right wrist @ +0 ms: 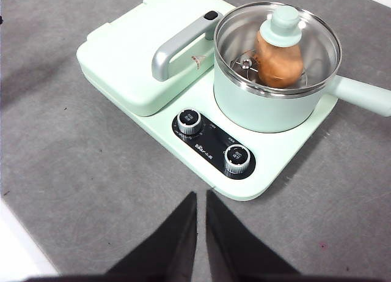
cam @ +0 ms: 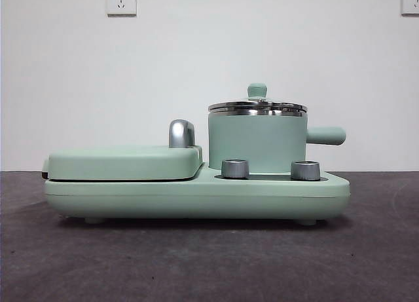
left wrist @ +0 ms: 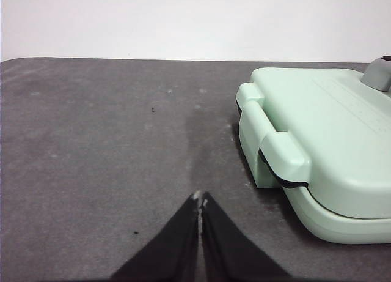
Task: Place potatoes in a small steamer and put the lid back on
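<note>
The mint-green steamer pot (cam: 256, 143) stands on the right side of the green appliance base, its stubby handle pointing right; it also shows in the right wrist view (right wrist: 263, 104). The glass lid (cam: 257, 107) with its green knob sits on the pot's rim (right wrist: 278, 46). Through the glass the orange-brown potato (right wrist: 278, 65) lies inside the pot. My right gripper (right wrist: 201, 197) is shut and empty, hovering above the table in front of the control panel. My left gripper (left wrist: 200, 200) is shut and empty over bare table beside the grill end of the appliance.
The flat green hinged grill plate (cam: 124, 162) with a silver handle (cam: 181, 133) fills the base's left half; it shows in the left wrist view (left wrist: 324, 141). Two steel knobs (cam: 235, 168) sit at the front. The table is dark grey; a white wall stands behind.
</note>
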Motion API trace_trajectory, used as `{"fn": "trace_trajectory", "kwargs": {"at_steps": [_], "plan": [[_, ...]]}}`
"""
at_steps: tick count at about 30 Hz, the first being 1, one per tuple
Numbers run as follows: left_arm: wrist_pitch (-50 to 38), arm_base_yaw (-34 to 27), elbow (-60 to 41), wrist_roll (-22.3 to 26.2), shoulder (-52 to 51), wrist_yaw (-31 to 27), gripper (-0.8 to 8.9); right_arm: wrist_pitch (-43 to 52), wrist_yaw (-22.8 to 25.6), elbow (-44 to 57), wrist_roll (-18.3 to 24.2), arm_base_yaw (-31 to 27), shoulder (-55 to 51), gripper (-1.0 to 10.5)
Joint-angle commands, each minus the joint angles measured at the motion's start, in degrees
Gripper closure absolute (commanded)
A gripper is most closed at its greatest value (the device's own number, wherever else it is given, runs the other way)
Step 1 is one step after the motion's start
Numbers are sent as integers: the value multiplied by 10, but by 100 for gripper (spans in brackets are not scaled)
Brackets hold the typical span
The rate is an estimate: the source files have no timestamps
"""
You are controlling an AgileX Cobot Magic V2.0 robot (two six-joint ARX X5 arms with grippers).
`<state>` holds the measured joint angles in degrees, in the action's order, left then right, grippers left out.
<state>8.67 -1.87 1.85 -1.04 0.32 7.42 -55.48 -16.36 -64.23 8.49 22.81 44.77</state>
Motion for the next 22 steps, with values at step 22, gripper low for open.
{"fn": "trace_trajectory", "kwargs": {"at_steps": [22], "plan": [[-9,-1,-11,1,-1,0,807,450,92,542,-28,-151,-370,925]]}}
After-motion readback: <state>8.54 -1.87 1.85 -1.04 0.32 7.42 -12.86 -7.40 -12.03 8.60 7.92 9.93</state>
